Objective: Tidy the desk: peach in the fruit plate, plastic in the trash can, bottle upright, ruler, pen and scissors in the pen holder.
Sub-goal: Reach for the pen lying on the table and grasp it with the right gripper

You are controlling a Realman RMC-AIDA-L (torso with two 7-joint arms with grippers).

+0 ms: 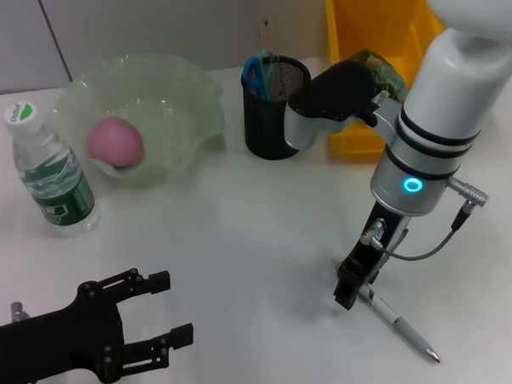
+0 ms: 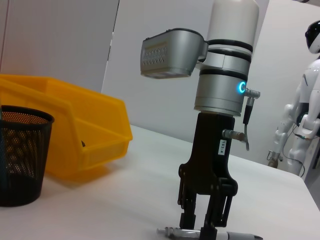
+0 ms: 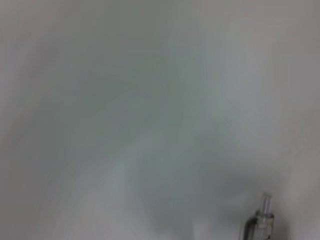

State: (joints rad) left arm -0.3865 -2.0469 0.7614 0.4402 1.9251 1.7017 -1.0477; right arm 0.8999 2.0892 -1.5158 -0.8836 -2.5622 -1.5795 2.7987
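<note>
The pen (image 1: 402, 326) lies flat on the white table (image 1: 258, 234) at the robot's near right, its tip pointing toward the near edge. The right gripper (image 1: 352, 290) stands upright directly over the pen's back end, its fingers (image 2: 187, 217) down at the table on either side of the barrel; in the left wrist view they straddle the pen (image 2: 210, 233) with their tips at table level, close around it, though whether they actually press it cannot be told. The right wrist view shows only the table surface and the pen's clear end (image 3: 262, 215).

Farther back, the black mesh pen holder (image 1: 274, 110) stands near the table's far middle with blue-handled scissors (image 1: 255, 73) upright inside it. Just beside it on the right sits the yellow bin (image 1: 377, 34), holding a crumpled piece of plastic (image 1: 387, 76). To the left of the holder, the pale green fruit plate (image 1: 142, 108) holds the pink peach (image 1: 115, 141). The water bottle (image 1: 51, 171) stands upright just left of the plate.

The left gripper (image 1: 163, 311) hovers low at the near left, well apart from everything, fingers spread with nothing between them.
</note>
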